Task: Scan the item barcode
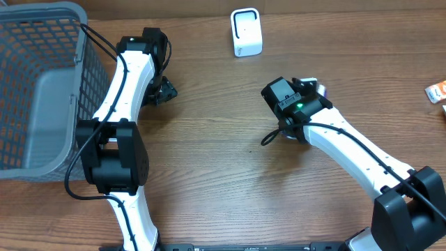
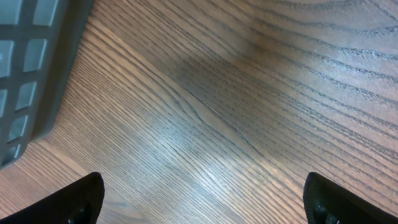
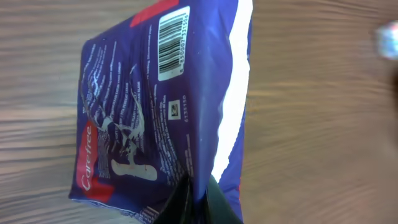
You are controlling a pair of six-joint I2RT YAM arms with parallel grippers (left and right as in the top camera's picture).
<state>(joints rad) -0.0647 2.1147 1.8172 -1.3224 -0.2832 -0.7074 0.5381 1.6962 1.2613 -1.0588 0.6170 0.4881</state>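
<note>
The right pincer is clenched on the edge of a purple Carefree pantyliner pack, held over the bench with its barcode on the face towards the wrist camera. The left pincer hangs released and empty beside the grey basket. I'd call this the carrying stage; next the pack needs turning so the barcode faces what looks like the small white scanner at the far edge

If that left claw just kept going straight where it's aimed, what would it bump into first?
Most likely the bare wooden table: the open left gripper points down at it with nothing between. The grey basket lies off to one side, out of that line.
</note>
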